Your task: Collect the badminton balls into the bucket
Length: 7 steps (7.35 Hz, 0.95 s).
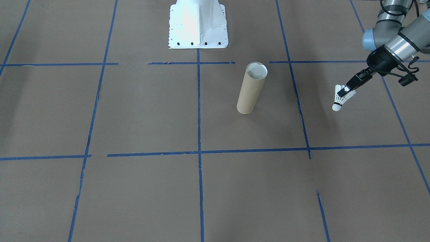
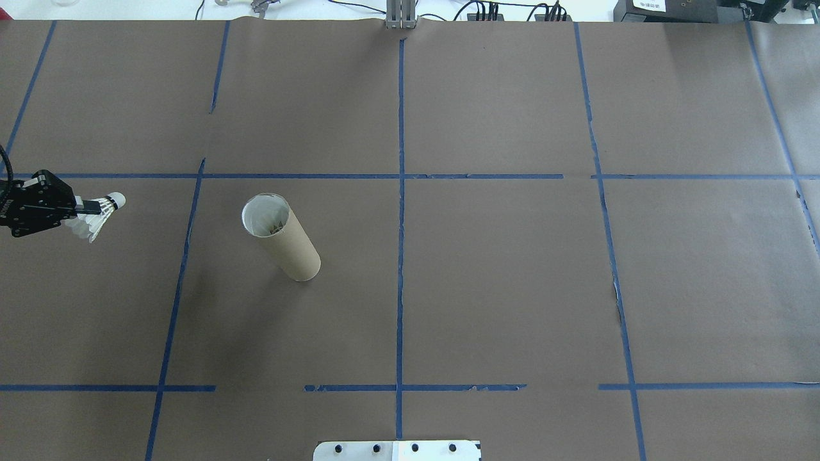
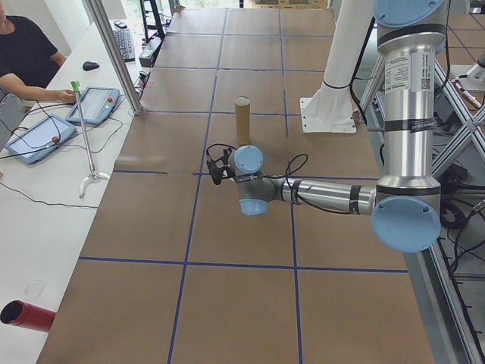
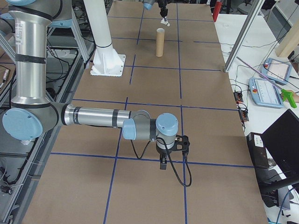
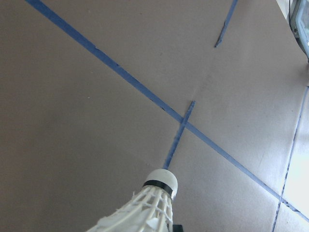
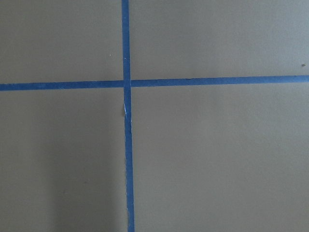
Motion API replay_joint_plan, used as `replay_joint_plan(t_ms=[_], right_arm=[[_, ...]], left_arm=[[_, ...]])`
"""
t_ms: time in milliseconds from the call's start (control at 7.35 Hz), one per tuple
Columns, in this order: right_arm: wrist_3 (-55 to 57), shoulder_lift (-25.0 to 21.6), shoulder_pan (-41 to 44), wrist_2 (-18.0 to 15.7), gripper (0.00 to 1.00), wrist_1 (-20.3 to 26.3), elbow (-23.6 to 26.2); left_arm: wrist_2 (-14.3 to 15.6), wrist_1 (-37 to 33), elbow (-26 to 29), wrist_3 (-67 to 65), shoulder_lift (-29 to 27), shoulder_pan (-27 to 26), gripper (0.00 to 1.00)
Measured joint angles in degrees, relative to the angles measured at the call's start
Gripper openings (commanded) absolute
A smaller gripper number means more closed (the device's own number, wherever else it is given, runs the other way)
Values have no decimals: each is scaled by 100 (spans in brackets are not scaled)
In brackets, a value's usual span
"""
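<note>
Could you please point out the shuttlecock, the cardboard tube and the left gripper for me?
shuttlecock (image 1: 337, 106): front-facing exterior view, on its white cork tip.
cardboard tube (image 2: 296, 250): overhead exterior view, on its tan outer wall.
left gripper (image 1: 344, 90): front-facing exterior view, between its fingertips at the feather skirt.

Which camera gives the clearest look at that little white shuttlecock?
The front-facing view: the whole shuttlecock shows, cork down, pinched at its skirt by the left gripper. Overhead shows it smaller at the edge, the left wrist view only its cork and part of the feathers, the right-side view a speck.
</note>
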Motion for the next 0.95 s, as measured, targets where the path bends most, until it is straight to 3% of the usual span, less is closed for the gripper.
replay_joint_plan(t_ms=[272,680,952], right_arm=[[0,0,0,-4,100,0,0],[0,0,0,0,100,0,0],[0,0,0,0,100,0,0]], left_arm=[[-151,1531,-918,1091,-21,-21,0],[-636,3040,-1870,2237,-76,-258,0],[-726,4103,-2461,2603,-337,-336,0]])
